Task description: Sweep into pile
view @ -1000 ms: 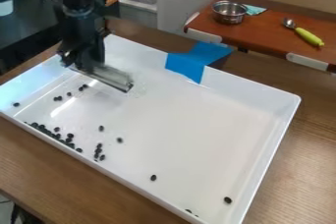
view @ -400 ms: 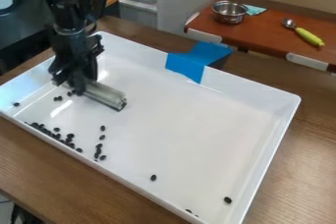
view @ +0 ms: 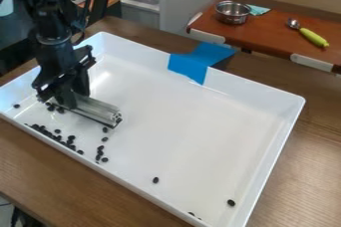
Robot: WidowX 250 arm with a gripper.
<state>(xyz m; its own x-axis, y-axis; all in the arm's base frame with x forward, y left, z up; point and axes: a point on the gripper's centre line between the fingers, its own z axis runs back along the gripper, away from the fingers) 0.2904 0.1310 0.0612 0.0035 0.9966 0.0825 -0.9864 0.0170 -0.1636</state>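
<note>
- We have the gripper (view: 65,96) over the left part of the white tray (view: 180,121), its jaws clamped on the sweeper bar (view: 96,110), presumably so the tool won't twist under a push
- We see the bar low at the tray floor, its long side turned towards the near wall, which looks meant to give a broad front for gathering
- Most of the dark beans (view: 53,135) lie in a loose band along that wall near the left corner, so we judge the wall serves as a backstop
- A few loose beans (view: 61,110) sit just beside the bar by the gripper, and another short line runs between its free end and the near wall
- We judge this a mid-sweep step, best continued towards the band; beans near the bar's end could slip round it
- One bean (view: 156,180) and another (view: 231,203) lie well apart, so we expect separate strokes for them
- Blue tape (view: 200,59) laps over the far rim, perhaps to keep our tray from sliding
</note>
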